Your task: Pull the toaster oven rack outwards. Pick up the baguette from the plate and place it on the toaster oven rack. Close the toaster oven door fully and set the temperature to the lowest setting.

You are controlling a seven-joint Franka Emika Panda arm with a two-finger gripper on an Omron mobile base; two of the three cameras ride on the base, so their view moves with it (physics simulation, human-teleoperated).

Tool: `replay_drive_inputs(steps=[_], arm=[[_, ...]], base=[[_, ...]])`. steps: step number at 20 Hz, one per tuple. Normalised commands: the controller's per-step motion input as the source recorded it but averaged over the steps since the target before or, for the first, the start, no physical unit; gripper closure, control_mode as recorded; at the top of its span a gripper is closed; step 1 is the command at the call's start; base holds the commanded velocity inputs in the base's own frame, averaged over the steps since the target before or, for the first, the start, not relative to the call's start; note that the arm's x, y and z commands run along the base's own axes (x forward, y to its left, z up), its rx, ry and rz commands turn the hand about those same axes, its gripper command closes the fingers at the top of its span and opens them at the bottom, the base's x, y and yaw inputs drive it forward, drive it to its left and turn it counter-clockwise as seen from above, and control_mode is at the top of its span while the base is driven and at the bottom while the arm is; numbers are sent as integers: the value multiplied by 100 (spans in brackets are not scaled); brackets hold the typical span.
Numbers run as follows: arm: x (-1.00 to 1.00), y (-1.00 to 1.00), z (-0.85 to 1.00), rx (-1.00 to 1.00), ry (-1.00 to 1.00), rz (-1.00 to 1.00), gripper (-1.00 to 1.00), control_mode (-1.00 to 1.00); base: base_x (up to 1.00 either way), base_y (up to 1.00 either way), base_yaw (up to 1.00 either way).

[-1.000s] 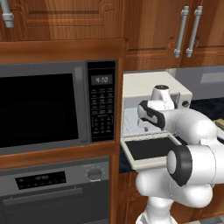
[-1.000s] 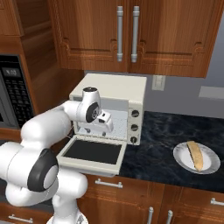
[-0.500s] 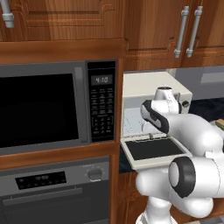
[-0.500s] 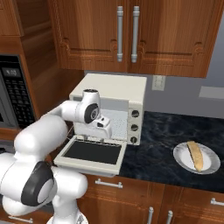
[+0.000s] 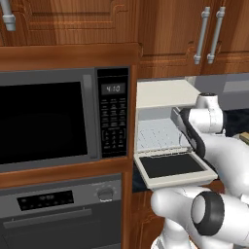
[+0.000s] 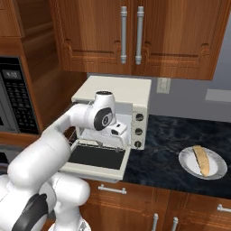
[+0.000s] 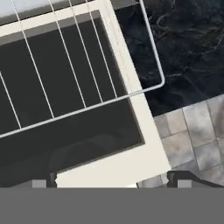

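Wide-open gripper [image 6: 118,135] holding nothing, just above the toaster oven rack [image 7: 78,83] and the dropped-down toaster oven door [image 6: 97,158]. Rack pulling looks underway or about done. Next comes picking the baguette [image 6: 201,159] off the plate [image 6: 217,171], well right of the toaster oven [image 6: 131,97].

The microwave [image 5: 63,121] carries a small display [image 5: 113,89] at the top of its keypad panel, reading what looks like "4:10". The keypad buttons [image 5: 113,124] beneath and the oven's control display [image 5: 43,201] bear markings too small to read.
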Motion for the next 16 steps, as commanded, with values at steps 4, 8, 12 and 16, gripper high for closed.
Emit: replay_drive_inputs(steps=[4, 8, 12, 16], arm=[[56, -100, 4, -11, 4, -10, -100, -100], [80, -100, 1, 2, 2, 19, -100, -100], [30, -100, 14, 2, 0, 29, -100, -100], [0, -100, 45, 2, 7, 19, -100, -100]], base=[[0, 0, 0], [0, 0, 0], [0, 0, 0], [0, 0, 0]])
